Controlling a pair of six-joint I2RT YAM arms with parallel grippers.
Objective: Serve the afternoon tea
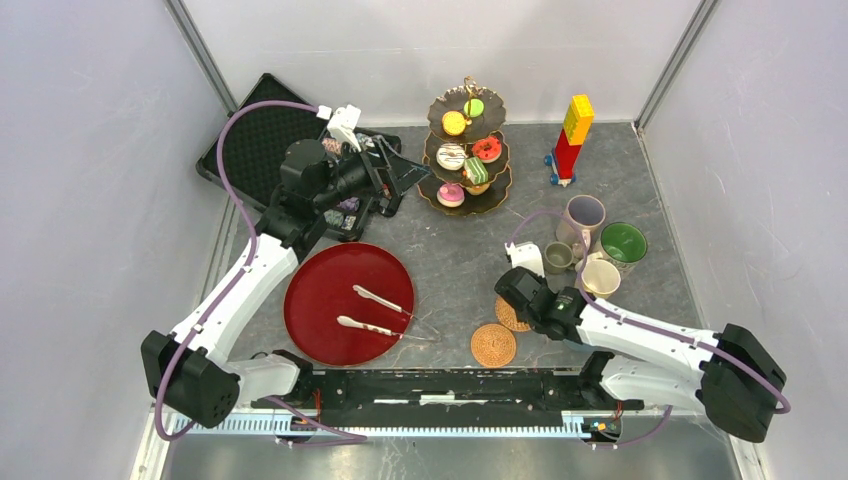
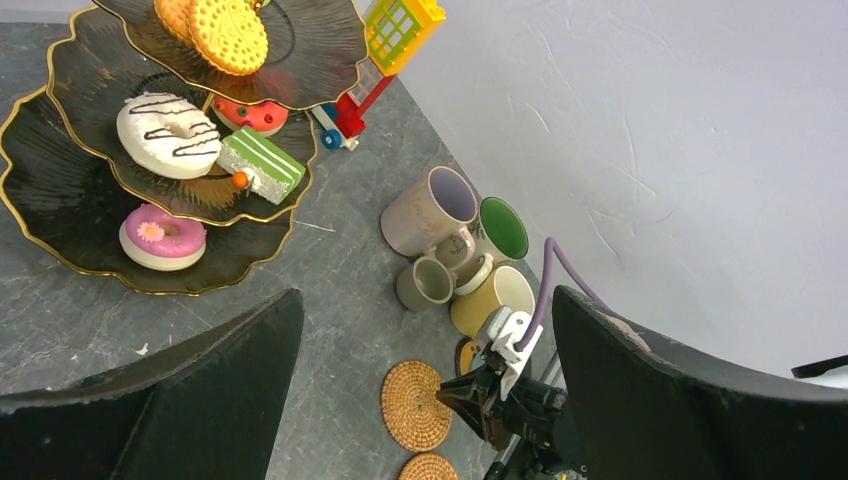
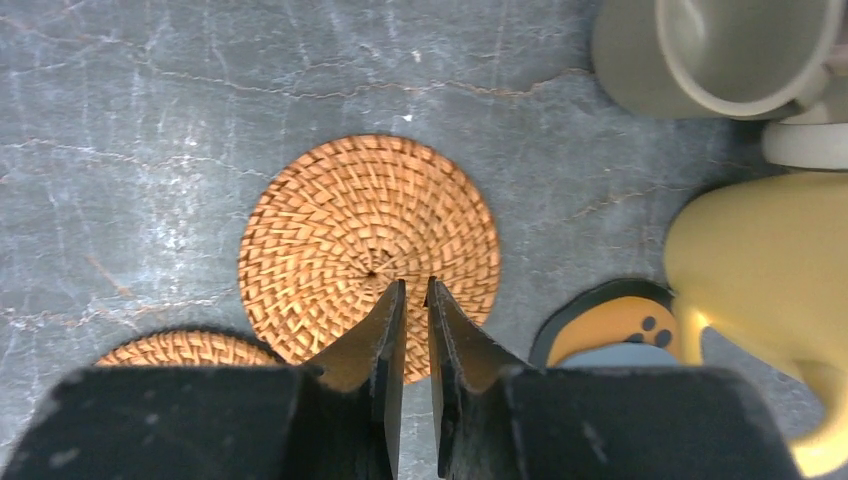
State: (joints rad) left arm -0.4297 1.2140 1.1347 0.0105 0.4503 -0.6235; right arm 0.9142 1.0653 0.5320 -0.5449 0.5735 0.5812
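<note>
Your right gripper (image 3: pixel 415 285) has its 2 dark, wedge-shaped fingers drawn almost together. Only a thin slit shows between the tips, and nothing is visible in it. The tips hang over the near edge of a round coaster (image 3: pixel 370 250) of tightly coiled, honey-coloured wicker, lying flat on the grey, marble-veined table (image 3: pixel 150 120). Whether they touch it cannot be told. In the wrist view a 2nd wicker coaster (image 3: pixel 190 350) peeks out at the lower left. A small orange disc (image 3: pixel 610 325) with a dark rim and dark dots sits at the lower right, beside the glossy yellow mug (image 3: pixel 770 270). Past that stands the small grey mug (image 3: pixel 740 50), matte and round-mouthed. From above, the lilac mug (image 1: pixel 583 215) and the green-lined mug (image 1: pixel 623 243) stand just behind those 2 — all 4 clustered close.

Your left gripper (image 2: pixel 428 300) is spread wide, its broad black fingers far apart and holding nothing, raised beside the 3-tier stand (image 2: pixel 50 190). The stand's plates are dark, ribbed and scalloped, with thin gold rims. The top tier carries a yellow, biscuit-textured macaron and a green one. The middle tier holds a white donut (image 2: pixel 168 135) with chocolate stripes, a red donut (image 2: pixel 250 113) and a green layered cake slice (image 2: pixel 262 165). The bottom tier holds a pink donut (image 2: pixel 162 237).

Farther out, a round red tray (image 1: pixel 330 290) with metal tongs (image 1: pixel 375 310) lies near the left arm. A red-and-yellow block tower (image 1: pixel 572 135) stands to the right of the stand.
</note>
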